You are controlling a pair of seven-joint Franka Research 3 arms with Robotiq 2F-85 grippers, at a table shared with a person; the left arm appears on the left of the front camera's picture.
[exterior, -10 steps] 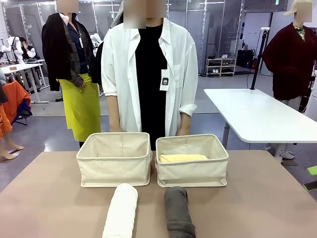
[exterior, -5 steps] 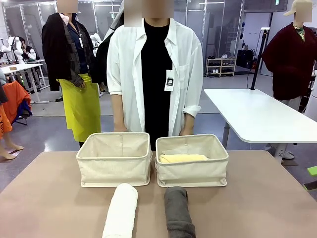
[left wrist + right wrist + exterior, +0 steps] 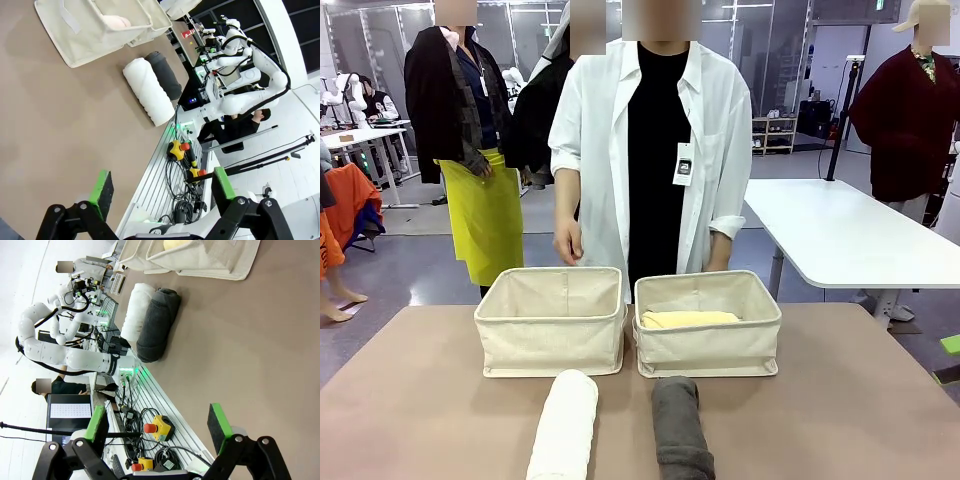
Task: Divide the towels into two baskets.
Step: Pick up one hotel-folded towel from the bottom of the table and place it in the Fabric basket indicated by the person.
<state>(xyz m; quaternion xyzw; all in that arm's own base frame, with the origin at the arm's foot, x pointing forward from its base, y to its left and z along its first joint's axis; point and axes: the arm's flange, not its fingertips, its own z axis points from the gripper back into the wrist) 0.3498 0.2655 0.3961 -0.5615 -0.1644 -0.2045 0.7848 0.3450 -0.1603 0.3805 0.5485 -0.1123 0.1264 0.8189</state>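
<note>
Half sorted: peach towel (image 3: 119, 21) in left basket (image 3: 550, 345), yellow towel (image 3: 688, 319) in right basket (image 3: 708, 350). Left gripper (image 3: 162, 186) and right gripper (image 3: 156, 422) spread wide, empty; white towel (image 3: 149, 97) well ahead of the left, grey towel (image 3: 157, 322) well ahead of the right. Next, probably: reach forward, clamp one roll mid-length.

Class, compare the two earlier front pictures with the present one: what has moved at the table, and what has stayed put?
The person in the white shirt has stepped toward the robot's right, and one hand has risen from behind the left basket to above its far rim. Nothing was picked up or let go. Both baskets, the yellow towel in the right basket, and the white towel and dark grey towel on the table lie as before.
</note>
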